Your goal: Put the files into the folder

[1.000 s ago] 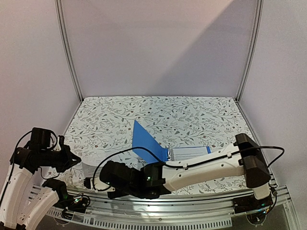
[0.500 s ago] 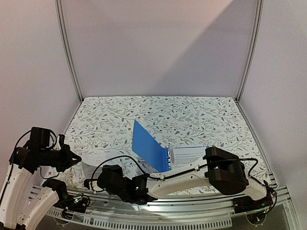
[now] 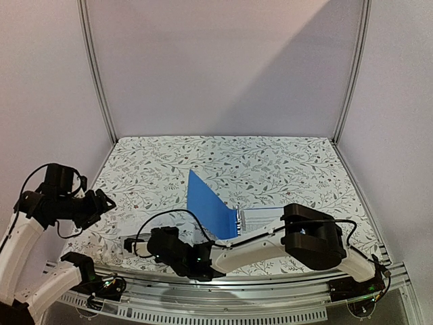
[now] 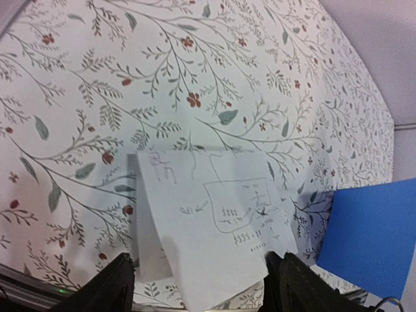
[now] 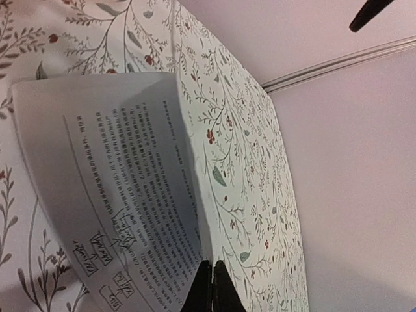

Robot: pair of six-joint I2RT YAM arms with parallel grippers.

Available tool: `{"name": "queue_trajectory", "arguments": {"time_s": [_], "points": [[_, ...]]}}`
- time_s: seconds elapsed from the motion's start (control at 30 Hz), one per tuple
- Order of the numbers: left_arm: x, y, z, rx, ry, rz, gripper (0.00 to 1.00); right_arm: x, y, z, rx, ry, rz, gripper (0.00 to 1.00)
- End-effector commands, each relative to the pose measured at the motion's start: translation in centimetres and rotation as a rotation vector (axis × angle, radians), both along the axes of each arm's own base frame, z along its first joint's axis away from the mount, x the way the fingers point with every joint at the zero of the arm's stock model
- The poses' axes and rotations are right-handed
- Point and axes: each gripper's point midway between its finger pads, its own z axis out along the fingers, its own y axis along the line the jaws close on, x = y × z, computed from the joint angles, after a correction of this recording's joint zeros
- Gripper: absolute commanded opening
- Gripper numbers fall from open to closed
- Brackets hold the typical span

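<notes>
Right end effector (image 5: 209, 284) pinches the files (image 5: 110, 188) — folder (image 3: 211, 206) stands open.

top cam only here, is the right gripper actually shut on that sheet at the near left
observer: yes, the right wrist view shows the right gripper pinched shut on the edge of the printed sheet.
operator: left gripper holding anything
observer: no, the left wrist view shows the left gripper open and holding nothing.
operator: sheet lying flat
observer: no, it bows up off the tablecloth toward the grip.
</notes>
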Motion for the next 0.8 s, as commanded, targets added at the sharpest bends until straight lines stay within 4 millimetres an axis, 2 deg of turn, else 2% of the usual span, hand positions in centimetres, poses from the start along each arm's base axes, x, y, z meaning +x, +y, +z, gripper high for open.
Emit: {"name": "queue_trajectory", "arguments": {"time_s": [0.0, 0.1, 0.23, 0.4, 0.47, 0.77], "points": [[3.5, 2.6, -0.3, 0.149, -0.008, 0.075, 0.78, 0.7, -1.8, 3.0, 0.149, -0.013, -0.076, 0.0], [4.2, 2.1, -2.5, 0.106, 0.05, 0.066, 0.78, 1.0, -2.8, 4.1, 0.224, -0.003, -0.119, 0.0], [4.3, 2.6, -4.4, 0.098, 0.08, 0.085, 0.77, 1.3, -4.2, 4.7, 0.298, -0.013, -0.158, 0.0], [4.4, 1.1, -7.1, -0.041, 0.101, 0.086, 0.76, 0.9, -5.3, 7.4, 0.413, 0.011, -0.14, 0.0], [4.9, 0.6, -7.3, -0.081, 0.082, 0.078, 0.76, 0.8, -5.2, 7.9, 0.423, 0.014, -0.134, 0.0], [6.2, -1.8, -6.4, -0.223, 0.011, 0.013, 0.74, 0.8, -4.6, 6.9, 0.402, 0.023, -0.132, 0.0]]}}
